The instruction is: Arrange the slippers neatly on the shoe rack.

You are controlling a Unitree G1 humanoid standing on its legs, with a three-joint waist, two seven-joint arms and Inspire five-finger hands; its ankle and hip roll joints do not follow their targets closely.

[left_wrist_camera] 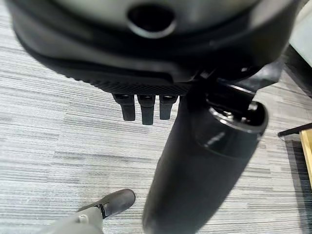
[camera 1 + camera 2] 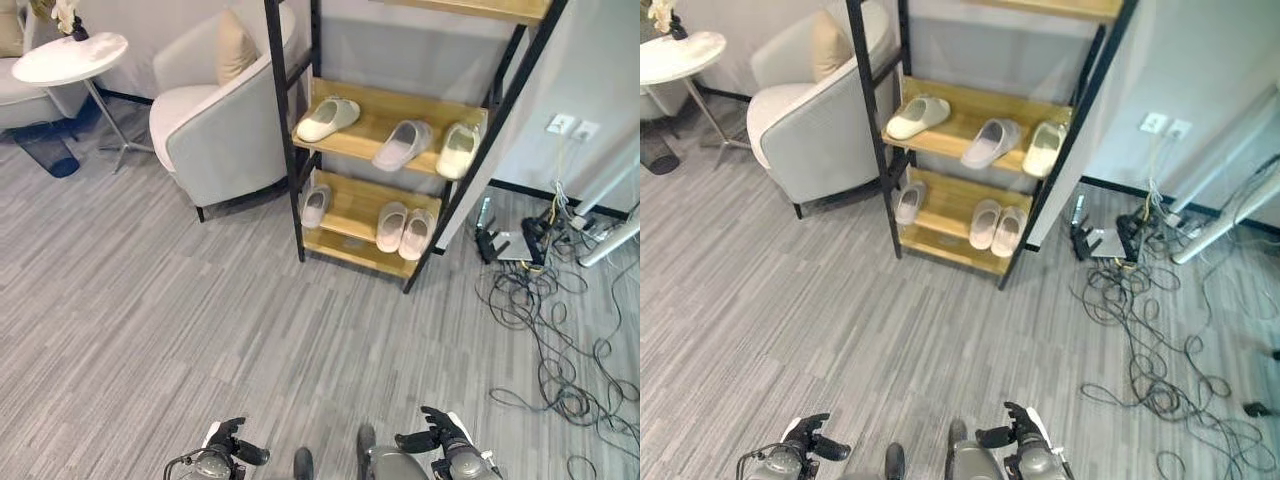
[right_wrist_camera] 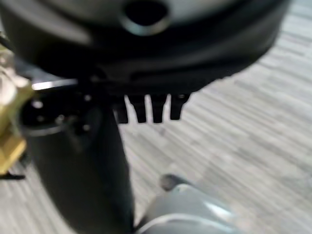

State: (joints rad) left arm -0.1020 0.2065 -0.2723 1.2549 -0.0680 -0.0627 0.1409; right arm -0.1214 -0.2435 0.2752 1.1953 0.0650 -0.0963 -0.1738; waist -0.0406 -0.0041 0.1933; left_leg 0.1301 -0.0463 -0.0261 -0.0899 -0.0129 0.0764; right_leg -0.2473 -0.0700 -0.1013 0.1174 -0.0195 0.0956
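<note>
A black-framed shoe rack with wooden shelves stands against the far wall. On its middle shelf lie a cream slipper, a grey slipper and another cream slipper, each pointing a different way. The lower shelf holds one pale slipper at the left and a pale pair side by side at the right. My left hand and right hand hang low over the grey floor, far from the rack. Both are open with fingers straight and nothing in them.
A grey armchair with a beige cushion stands just left of the rack. A round white side table is at the far left. Tangled black cables spread over the floor at the right, below wall sockets.
</note>
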